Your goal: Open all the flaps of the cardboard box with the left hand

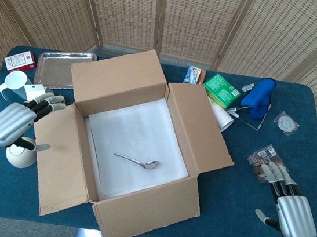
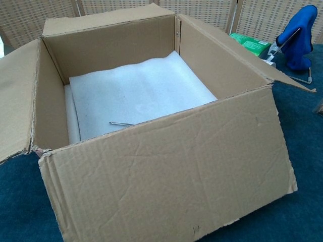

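Note:
The cardboard box [image 1: 135, 206] [image 2: 166, 176] stands mid-table with all its flaps folded outward. Inside lie white foam [image 1: 134, 144] [image 2: 139, 93] and a metal spoon [image 1: 138, 162]. The left flap [image 1: 59, 161] [image 2: 17, 96] slopes out to the left. My left hand [image 1: 10, 123] hovers just left of that flap's far corner, fingers partly curled, thumb apart, holding nothing. My right hand [image 1: 291, 211] hovers open, fingers straight, at the table's near right. The chest view shows neither hand.
Under my left hand sits a white bowl [image 1: 20, 156]. Behind it are a white cup [image 1: 12, 83], a red box [image 1: 20, 62] and a steel tray [image 1: 60, 66]. At the right lie a green box [image 1: 222, 90], a blue mitt [image 1: 259, 96] and packets [image 1: 267, 157].

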